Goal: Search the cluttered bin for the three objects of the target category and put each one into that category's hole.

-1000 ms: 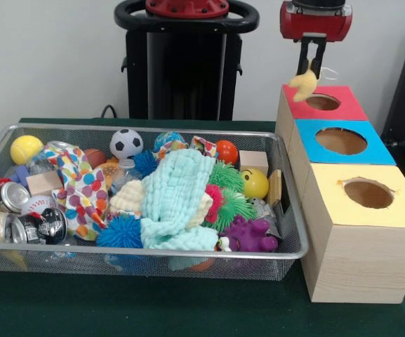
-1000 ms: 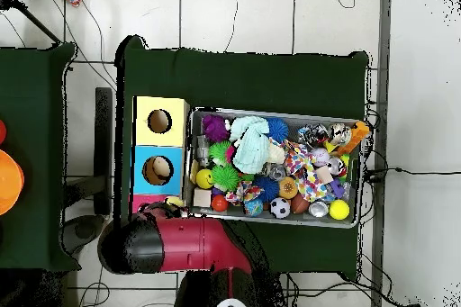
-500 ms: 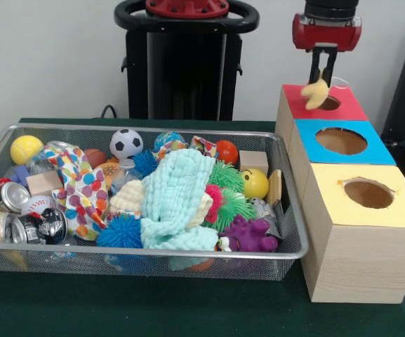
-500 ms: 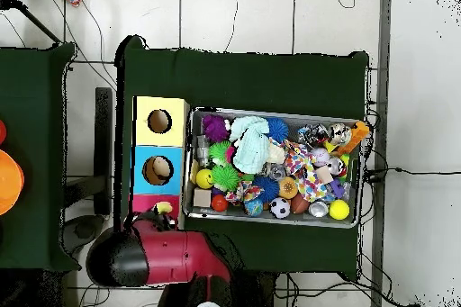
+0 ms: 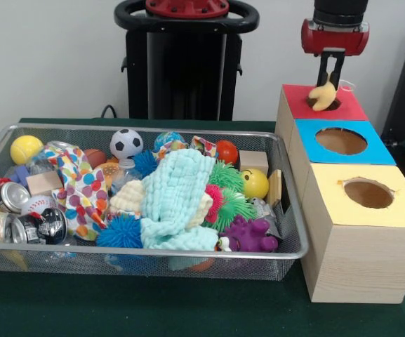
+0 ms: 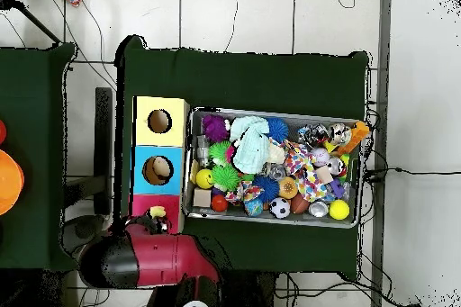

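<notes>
The tool (image 5: pixel 330 76) hangs straight above the red-surround hole (image 5: pixel 327 104), its two dark fingers pinched narrow on a pale yellow plush toy (image 5: pixel 322 95) that dangles at the hole's mouth, its lower end level with the rim. Seen from overhead, the red arm covers only part of that box, and much of the red surround with a yellow speck shows.

At 6 o'clock from the red box in the front view stand the blue-surround box (image 5: pixel 342 142) and then the yellow-surround box (image 5: pixel 367 195), touching in a row; something tan lies inside the blue one (image 6: pixel 158 170) as seen from overhead.

The wire mesh bin (image 5: pixel 146 259) sits on the dark green worktop (image 5: pixel 153 309) at 9 o'clock from the boxes. It is heaped with a mint knitted cloth (image 5: pixel 177 200), a purple spiky toy (image 5: pixel 250 235), a blue spiky ball (image 5: pixel 119 232), a soccer ball (image 5: pixel 125 143), a yellow smiley ball (image 5: pixel 255 183), a yellow tennis ball (image 5: pixel 25 149) and tin cans (image 5: pixel 11 198).
</notes>
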